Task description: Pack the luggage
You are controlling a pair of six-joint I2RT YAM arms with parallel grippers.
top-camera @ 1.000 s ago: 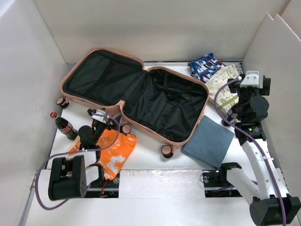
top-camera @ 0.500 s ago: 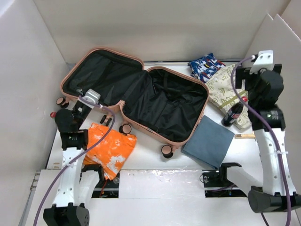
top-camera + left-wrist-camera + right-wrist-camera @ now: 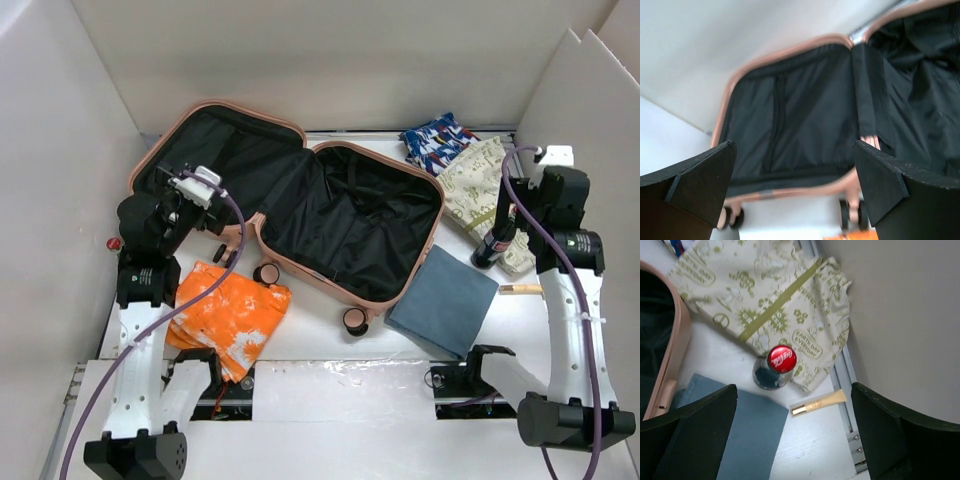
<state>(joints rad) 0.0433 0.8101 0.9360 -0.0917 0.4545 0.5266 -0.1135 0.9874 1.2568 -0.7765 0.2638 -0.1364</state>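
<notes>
Luggage (image 3: 290, 205) lies open and flat on the tabletop (image 3: 330, 350), left of centre. Both black-lined halves are bare, so nothing is packed yet. What has changed is the arms. The left arm (image 3: 150, 265), crouched low over the orange cloth (image 3: 225, 315) a second ago, is now raised with its wrist over the near rim of the left half. Its camera looks straight into that shell. The left jaws are spread wide and carry nothing, and the orange cloth remains on the tabletop just in front of the casters. The right arm (image 3: 565, 240) has come lower beside the cream printed cloth (image 3: 765, 290), near a cola bottle (image 3: 781, 360). The bottle stands upright at that cloth's edge, beside the grey-blue folded cloth (image 3: 445, 300) and a small tube (image 3: 818, 403). The right jaws hang above the bottle's red cap, spread apart and empty. For the task this reads as a reset, not progress: neither arm brings anything to the case, though the right one seems lined up for the bottle.
</notes>
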